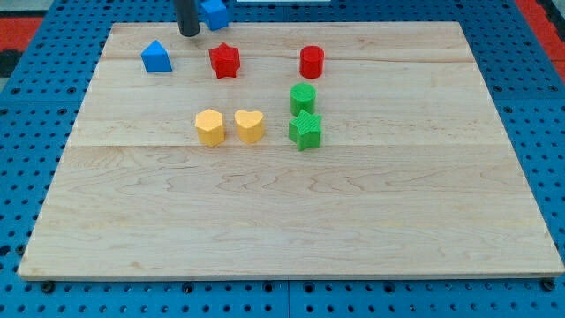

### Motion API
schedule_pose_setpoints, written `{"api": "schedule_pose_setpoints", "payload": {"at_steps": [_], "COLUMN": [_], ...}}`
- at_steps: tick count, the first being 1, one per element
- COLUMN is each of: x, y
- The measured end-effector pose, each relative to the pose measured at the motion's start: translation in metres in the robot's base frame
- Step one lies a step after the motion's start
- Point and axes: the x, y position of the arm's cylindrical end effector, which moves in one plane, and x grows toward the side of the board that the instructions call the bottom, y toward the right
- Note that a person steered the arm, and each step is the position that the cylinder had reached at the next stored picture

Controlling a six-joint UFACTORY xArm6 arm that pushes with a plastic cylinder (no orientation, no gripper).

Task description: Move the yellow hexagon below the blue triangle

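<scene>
My tip [189,34] sits at the wooden table's [291,221] top edge (no fingers fitted), beside the blue triangle [214,12], well apart from the yellow hexagon [210,126], likely repositioning.

desk [291,221]: pale wood, fine grain | base [547,106]: blue pegboard, dotted holes | rod [188,16]: dark grey | hexagon [210,126]: yellow | heart [250,125]: yellow | star [224,60]: red | cylinder [312,62]: red | two blocks [305,130]: green | two blocks [155,56]: blue
</scene>
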Motion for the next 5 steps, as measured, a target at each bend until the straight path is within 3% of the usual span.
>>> {"api": "schedule_pose_setpoints", "payload": {"at_steps": [1, 2, 4, 5], "x": [0.004, 0.004, 0.094, 0.149], "y": [0.043, 0.014, -0.01, 0.018]}}
